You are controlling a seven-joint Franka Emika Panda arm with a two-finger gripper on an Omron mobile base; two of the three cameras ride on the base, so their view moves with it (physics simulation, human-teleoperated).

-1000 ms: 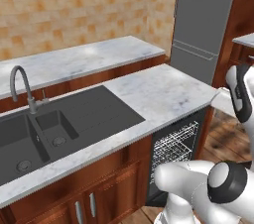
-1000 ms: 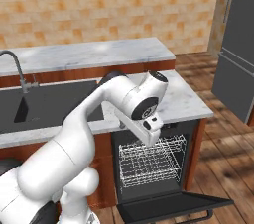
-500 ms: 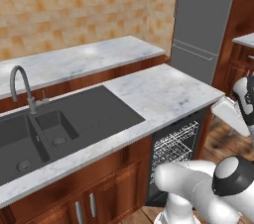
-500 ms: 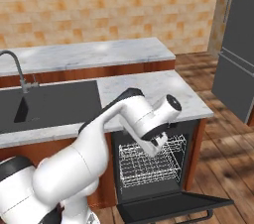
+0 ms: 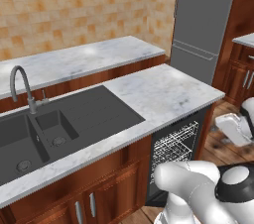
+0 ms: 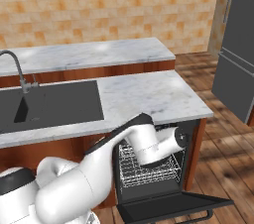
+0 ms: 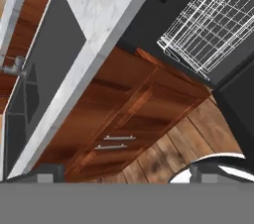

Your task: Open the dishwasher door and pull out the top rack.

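Since the earlier frame the arm drops lower and swings right: its wrist now sits in front of the open dishwasher cavity, forearm stretched across the cavity mouth below the marble counter [image 6: 149, 94]. Gripper [image 7: 121, 171] fingers [image 7: 49, 172] are spread wide with nothing between them, and the rolled hand camera looks across the wooden cabinet doors [image 7: 124, 114] toward the sink [image 7: 34, 94]. Dishwasher door [image 6: 173, 205] slopes outward, only partly lowered, and the top rack [image 6: 149, 166] sits inside the cavity, partly hidden behind the forearm, seen as a white grid in the hand view [image 7: 213, 25].
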